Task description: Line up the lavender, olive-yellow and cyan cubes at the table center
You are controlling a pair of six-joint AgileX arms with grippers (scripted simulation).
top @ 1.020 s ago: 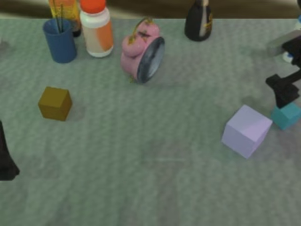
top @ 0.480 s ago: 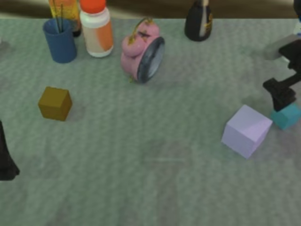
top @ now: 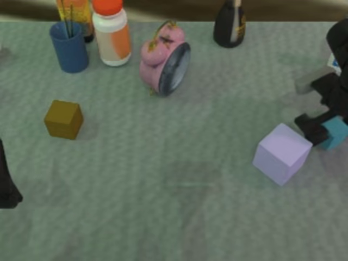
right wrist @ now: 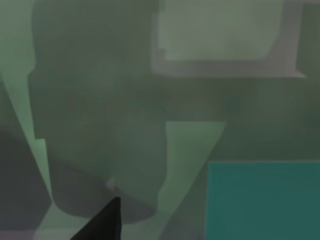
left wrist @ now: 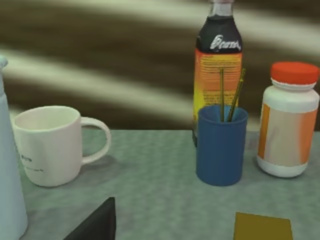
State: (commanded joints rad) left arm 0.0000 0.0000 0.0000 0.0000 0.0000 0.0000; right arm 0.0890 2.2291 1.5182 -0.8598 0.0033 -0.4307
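Lowered since the earlier frame, the right gripper (top: 325, 126) is now set around the cyan cube (top: 335, 132), fingers apart on either side, not seen clamped. Touched by a finger, the lavender cube (top: 281, 153) has been nudged slightly, just beside the cyan cube. Well apart from the lavender cube lies the olive-yellow cube (top: 63, 119). The left gripper (top: 7, 187) is parked to the near left of the olive-yellow cube; its fingers cannot be told.

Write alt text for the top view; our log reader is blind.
The right gripper hangs low at the table's right edge, over the cyan cube, which sits beside the lavender cube. The olive-yellow cube lies far left; a pink clock, bottles and a blue cup line the back.
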